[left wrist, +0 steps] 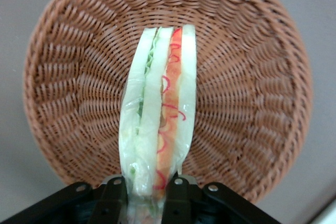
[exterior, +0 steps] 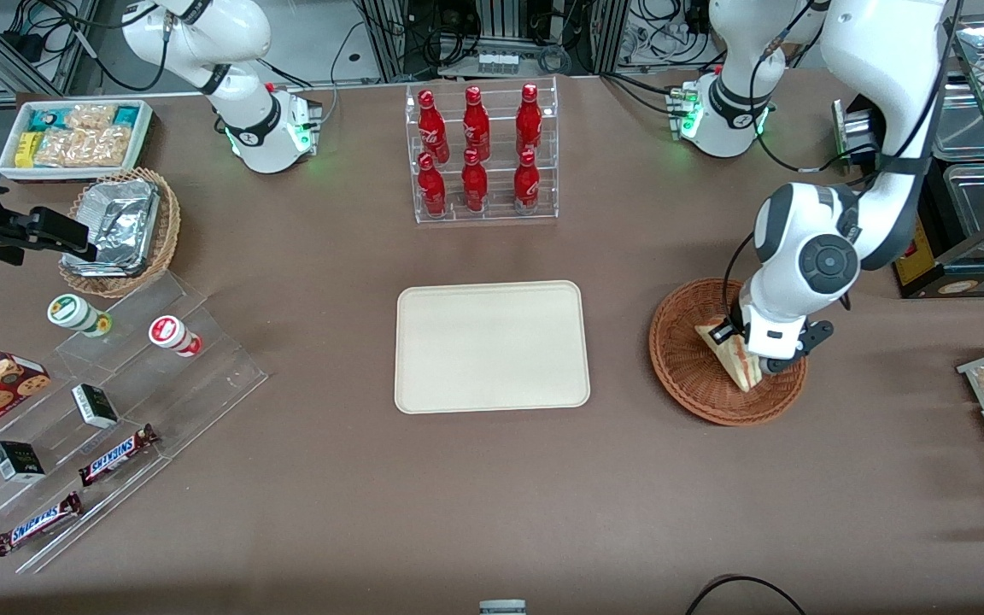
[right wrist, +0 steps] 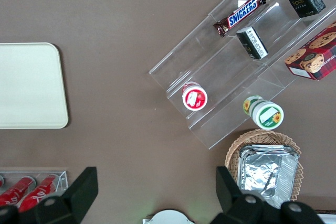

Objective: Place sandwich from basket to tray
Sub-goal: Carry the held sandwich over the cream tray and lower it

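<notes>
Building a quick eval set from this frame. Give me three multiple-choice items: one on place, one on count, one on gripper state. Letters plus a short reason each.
1. Where is the sandwich?
A. on the tray
B. over the basket, in the gripper
C. in the bottle rack

2. How many red bottles stand in the clear rack?
A. four
B. six
C. eight

3. What is the gripper doing?
A. open above the tray
B. shut on the sandwich
C. shut on a foil pack

Key: 1 B, the wedge stands on edge over the basket, fingers on either side; the tray is bare. 2 B, two rows of three. 3 B, the wrist view shows both fingers pressing the wedge's end.
</notes>
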